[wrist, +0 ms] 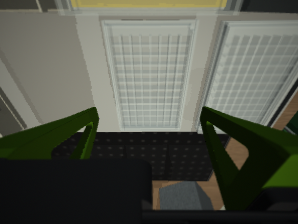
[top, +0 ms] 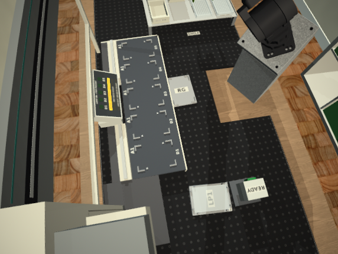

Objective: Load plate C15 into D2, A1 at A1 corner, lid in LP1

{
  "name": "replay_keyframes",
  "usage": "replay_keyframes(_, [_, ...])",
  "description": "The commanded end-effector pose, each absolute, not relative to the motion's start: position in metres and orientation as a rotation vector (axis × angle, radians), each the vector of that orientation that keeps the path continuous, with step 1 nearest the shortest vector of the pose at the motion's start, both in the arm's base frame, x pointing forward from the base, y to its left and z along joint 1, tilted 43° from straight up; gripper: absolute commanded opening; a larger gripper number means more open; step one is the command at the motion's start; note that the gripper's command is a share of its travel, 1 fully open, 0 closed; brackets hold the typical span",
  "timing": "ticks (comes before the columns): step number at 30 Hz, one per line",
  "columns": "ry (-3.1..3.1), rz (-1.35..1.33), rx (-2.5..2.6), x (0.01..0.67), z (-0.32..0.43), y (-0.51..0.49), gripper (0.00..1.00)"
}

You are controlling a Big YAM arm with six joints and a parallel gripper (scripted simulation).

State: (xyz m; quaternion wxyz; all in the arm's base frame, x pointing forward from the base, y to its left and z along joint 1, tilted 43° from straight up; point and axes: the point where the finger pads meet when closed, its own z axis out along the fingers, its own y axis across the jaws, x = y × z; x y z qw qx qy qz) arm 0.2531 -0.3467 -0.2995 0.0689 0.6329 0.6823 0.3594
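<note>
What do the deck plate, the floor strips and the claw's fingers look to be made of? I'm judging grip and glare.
Deck plate: dark grey and matte, likely anodised metal or plastic, with pale raised brackets. Floor strips: wood, going by the grain and ring pattern. Fingers of the open claw: green, smooth, slightly shiny, probably moulded plastic, though coated metal can't be excluded.

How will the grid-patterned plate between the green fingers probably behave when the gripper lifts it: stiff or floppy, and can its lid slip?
The plate looks like a flat, straight-edged box, so it is probably stiff and fairly light. Its pale, smooth rim suggests plastic, perhaps slippery for the fingers. Whether a lid sits loosely on top cannot be told. The gripper is open and holds nothing.
</note>
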Motion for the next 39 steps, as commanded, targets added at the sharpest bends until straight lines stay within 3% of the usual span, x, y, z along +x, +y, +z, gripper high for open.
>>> replay_keyframes(1, [2.046,1.054,1.889,0.265,-0.306,-0.359,1.0])
replay_keyframes(39, [2.012,1.02,1.883,0.286,-0.321,-0.364,1.0])
